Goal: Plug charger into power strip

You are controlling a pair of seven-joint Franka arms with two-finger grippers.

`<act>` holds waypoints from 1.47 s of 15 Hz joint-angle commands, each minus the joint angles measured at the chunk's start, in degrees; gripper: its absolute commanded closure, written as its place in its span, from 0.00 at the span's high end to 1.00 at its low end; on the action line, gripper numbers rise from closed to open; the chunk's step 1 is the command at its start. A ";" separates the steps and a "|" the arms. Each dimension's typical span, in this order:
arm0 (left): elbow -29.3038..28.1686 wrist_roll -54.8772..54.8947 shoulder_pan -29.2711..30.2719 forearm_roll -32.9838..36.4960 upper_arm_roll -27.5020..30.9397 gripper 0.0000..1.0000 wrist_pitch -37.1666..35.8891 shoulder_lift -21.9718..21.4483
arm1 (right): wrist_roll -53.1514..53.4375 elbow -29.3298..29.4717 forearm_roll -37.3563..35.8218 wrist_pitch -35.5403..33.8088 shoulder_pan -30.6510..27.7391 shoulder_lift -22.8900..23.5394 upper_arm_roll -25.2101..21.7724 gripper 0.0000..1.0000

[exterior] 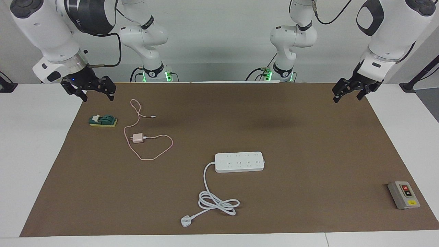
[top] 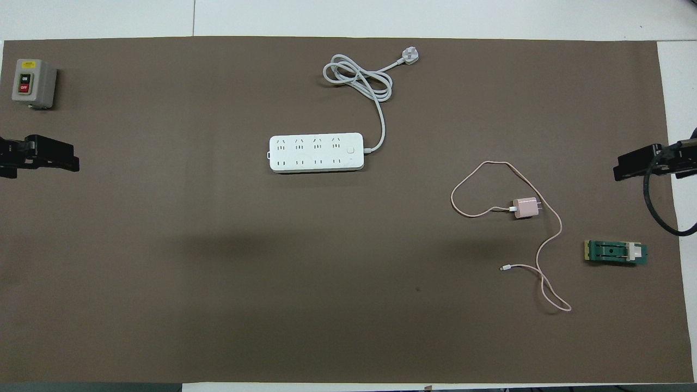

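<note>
The pale pink charger (exterior: 138, 138) (top: 525, 207) lies on the brown mat toward the right arm's end, its thin pink cable (exterior: 161, 153) (top: 549, 246) looping around it. The white power strip (exterior: 239, 161) (top: 316, 153) lies flat near the middle of the mat, outlets up, apart from the charger. My right gripper (exterior: 97, 98) (top: 634, 166) hangs open and empty over the mat's edge at the right arm's end. My left gripper (exterior: 347, 98) (top: 41, 158) waits open and empty over the mat's edge at the left arm's end.
The strip's thick white cord (exterior: 216, 200) (top: 362, 81) coils to a white plug (exterior: 185, 221) (top: 410, 55) farther from the robots. A green block (exterior: 103, 120) (top: 615, 252) sits beside the charger's cable. A grey button box (exterior: 404, 195) (top: 32, 83) stands at the left arm's end.
</note>
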 commanded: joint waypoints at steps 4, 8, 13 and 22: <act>-1.82 0.41 -0.21 0.25 0.13 1.00 -0.11 -1.45 | -0.48 -1.38 0.06 0.17 -0.10 -1.22 0.01 1.00; -1.73 0.32 -0.64 0.25 0.05 1.00 0.15 -1.36 | 10.12 -2.60 0.15 0.00 -0.10 -2.00 0.19 1.00; -1.73 0.50 -0.82 0.25 0.04 1.00 0.07 -1.36 | 26.65 -7.87 2.69 0.43 -0.18 -4.90 0.19 1.00; -1.82 1.02 -0.38 0.16 0.04 1.00 0.77 -1.45 | 58.54 -14.02 17.62 3.59 -3.17 -4.38 0.01 1.00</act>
